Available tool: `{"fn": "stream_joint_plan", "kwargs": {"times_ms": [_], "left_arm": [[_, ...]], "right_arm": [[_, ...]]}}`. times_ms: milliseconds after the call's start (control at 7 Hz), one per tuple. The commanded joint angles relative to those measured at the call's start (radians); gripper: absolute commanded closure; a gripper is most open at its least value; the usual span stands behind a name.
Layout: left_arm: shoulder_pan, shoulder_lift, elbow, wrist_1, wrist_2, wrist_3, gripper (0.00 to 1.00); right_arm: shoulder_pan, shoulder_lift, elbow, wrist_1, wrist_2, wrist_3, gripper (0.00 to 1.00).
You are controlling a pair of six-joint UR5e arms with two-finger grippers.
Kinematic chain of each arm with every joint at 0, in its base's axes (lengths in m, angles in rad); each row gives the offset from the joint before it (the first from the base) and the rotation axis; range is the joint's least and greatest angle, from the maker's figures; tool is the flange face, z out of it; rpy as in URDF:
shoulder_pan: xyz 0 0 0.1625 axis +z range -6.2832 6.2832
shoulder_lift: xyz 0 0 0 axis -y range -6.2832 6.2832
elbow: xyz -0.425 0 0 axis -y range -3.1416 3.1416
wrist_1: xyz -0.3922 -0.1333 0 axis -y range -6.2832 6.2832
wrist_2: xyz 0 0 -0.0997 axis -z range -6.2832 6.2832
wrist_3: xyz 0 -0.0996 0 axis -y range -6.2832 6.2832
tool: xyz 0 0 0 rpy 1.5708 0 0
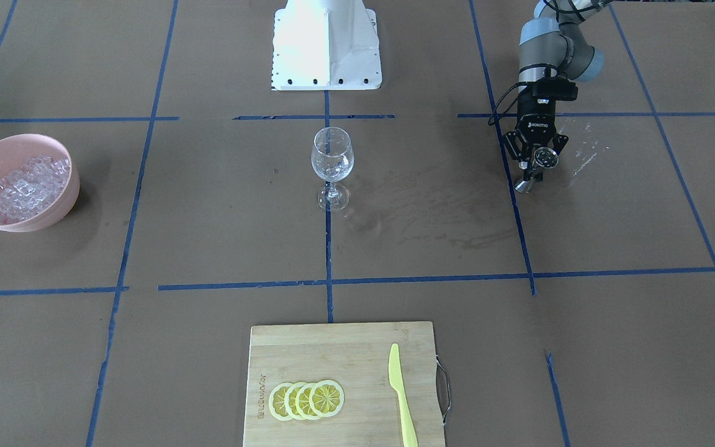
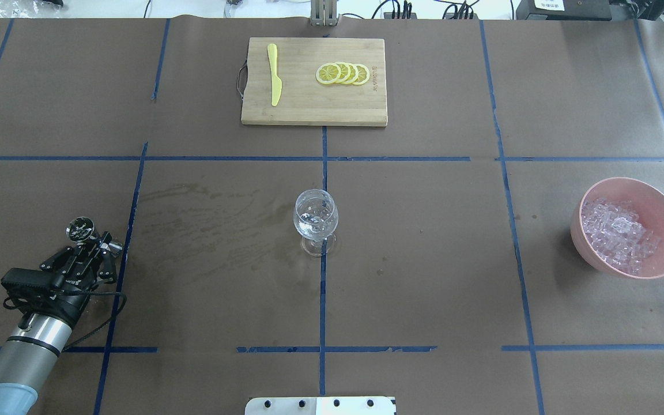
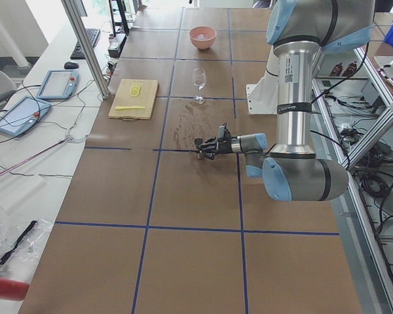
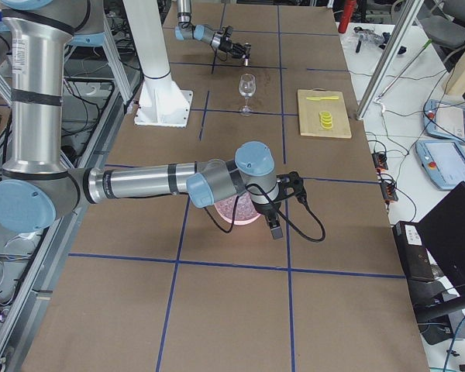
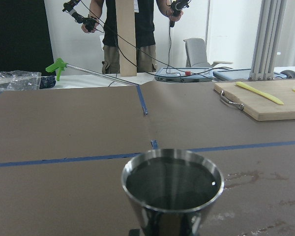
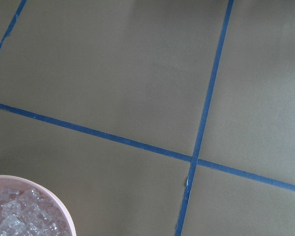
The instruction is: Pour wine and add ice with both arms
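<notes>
My left hand (image 1: 540,162), well away from the cutting board (image 1: 345,354), carries the white brand name ROBOTIQ on its black body. The cutting board has a burnt-in brand mark (image 1: 262,395) along its edge, just beside the lemon slices (image 1: 306,399), but I cannot make out the letters. A white sticker (image 3: 289,65) with a square code sits on my left arm (image 3: 295,131); its print is unreadable.

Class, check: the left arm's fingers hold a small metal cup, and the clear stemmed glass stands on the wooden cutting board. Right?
No: the clear stemmed glass stands on the brown table, apart from the wooden cutting board (overhead exterior view). The left fingers hold the small metal cup.
</notes>
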Motion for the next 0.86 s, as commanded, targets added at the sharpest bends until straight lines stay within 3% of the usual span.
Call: {"fn": "stream_joint_plan", "kwargs": {"times_ms": [0,286,571,714], "left_arm": [[0.000,0.001,-0.006,-0.014,0.000,0.000,1.00],[-0.002,0.001,-0.023,-0.061,0.000,0.018,1.00],[-0.002,-0.003,-0.102,-0.070,-0.001,0.165,1.00],[-0.002,-0.030,-0.109,-0.154,-0.003,0.270,1.00]], "right_arm": [[0.000,0.000,0.000,0.000,-0.001,0.000,0.00],[0.000,0.002,-0.002,0.000,-0.001,0.000,0.00],[0.000,0.002,-0.002,0.000,-0.001,0.000,0.00],[0.000,0.002,-0.002,-0.002,-0.001,0.000,0.00]]}}
